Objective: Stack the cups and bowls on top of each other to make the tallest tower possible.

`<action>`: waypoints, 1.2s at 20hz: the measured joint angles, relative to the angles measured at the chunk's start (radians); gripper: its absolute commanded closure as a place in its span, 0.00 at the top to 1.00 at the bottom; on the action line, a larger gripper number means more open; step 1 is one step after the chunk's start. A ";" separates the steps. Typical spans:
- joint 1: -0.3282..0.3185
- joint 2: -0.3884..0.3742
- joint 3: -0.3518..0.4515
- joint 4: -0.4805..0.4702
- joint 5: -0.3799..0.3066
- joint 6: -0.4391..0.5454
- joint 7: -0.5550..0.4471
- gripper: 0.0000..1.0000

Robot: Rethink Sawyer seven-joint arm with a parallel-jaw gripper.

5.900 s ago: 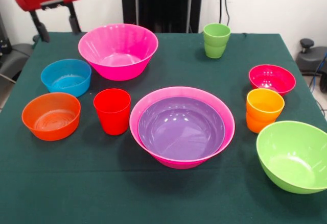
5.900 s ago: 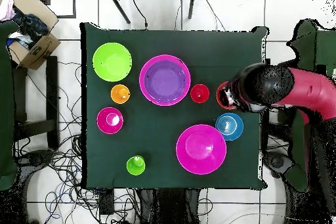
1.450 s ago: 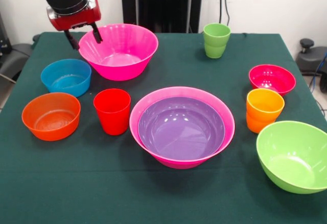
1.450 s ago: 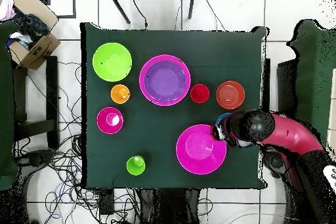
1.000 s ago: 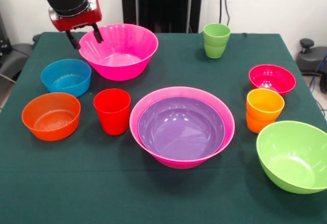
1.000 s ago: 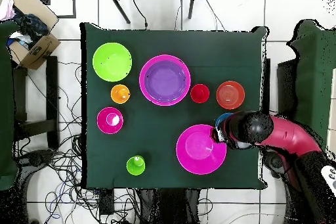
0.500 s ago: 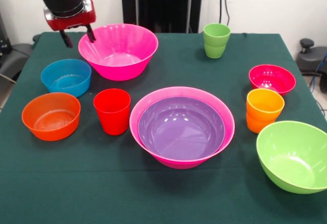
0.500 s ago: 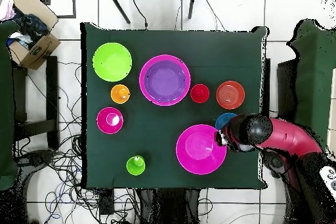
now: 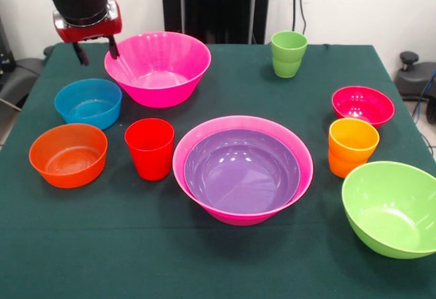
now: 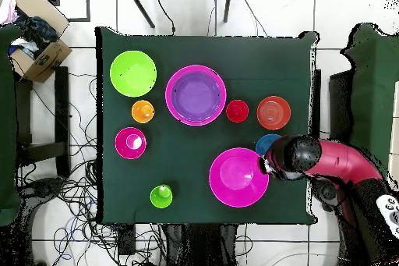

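My gripper [image 9: 96, 50] is open and empty. It hangs at the left rim of the far hot-pink bowl [image 9: 158, 67], beyond the blue bowl [image 9: 88, 101], and touches neither. The purple bowl [image 9: 242, 169] sits nested in the second hot-pink bowl [image 9: 307, 166] at the table's middle. The red cup [image 9: 150, 148] and the orange-red bowl [image 9: 68, 154] stand to its left. The green cup [image 9: 289, 54] stands at the back, right of centre. The crimson bowl [image 9: 362, 105], orange cup [image 9: 352, 147] and lime green bowl [image 9: 392, 207] stand on the right. In the overhead view the arm [image 10: 294, 156] covers part of the blue bowl [image 10: 266, 143].
The green tablecloth [image 9: 136, 244] covers the whole table. A cardboard box [image 10: 35, 40] sits on the floor off one corner, and cables lie on the floor around the table.
My gripper has moved left. One finger stood over the far pink bowl's rim before, and still does. No cup or bowl has moved.
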 measured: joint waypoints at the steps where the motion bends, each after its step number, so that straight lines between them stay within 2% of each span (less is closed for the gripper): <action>1: 0.000 0.003 -0.001 -0.001 0.000 -0.003 0.000 1.00; 14: 0.000 0.085 -0.038 -0.003 0.000 -0.077 0.000 1.00; 24: 0.004 0.095 -0.055 -0.003 0.000 -0.077 0.000 1.00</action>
